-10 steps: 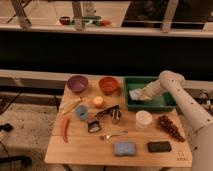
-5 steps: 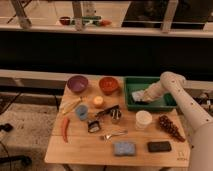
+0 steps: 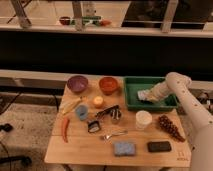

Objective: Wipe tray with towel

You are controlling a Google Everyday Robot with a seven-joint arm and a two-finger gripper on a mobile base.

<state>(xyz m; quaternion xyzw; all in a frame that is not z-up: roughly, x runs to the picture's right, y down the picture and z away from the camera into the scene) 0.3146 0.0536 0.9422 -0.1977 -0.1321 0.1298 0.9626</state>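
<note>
In the camera view, a wooden table (image 3: 85, 150) stood before a dark counter, and the green tray (image 3: 131, 92) sat at its back right corner, just right of the orange bowl (image 3: 108, 84). The white arm reached in from the right, its lower part cut off by the frame's edge, and bent down into the tray. The gripper (image 3: 146, 95) sat low inside the tray, toward its middle, at the towel (image 3: 144, 94), a pale grey-blue lump moving along with it. The fingers blurred into the cloth there, so I could not tell how far apart they stood, but they had hold of it. The arm covered part of the tray's right side. Elsewhere on the table lay a purple bowl (image 3: 77, 83), a small orange fruit (image 3: 98, 101), a red chilli (image 3: 65, 129) near the left edge, a white cup (image 3: 143, 120), a bunch of dark grapes (image 3: 170, 128), a blue sponge (image 3: 124, 148) and a black block (image 3: 159, 146) along the front. Several small items in the middle were hard to identify.
</note>
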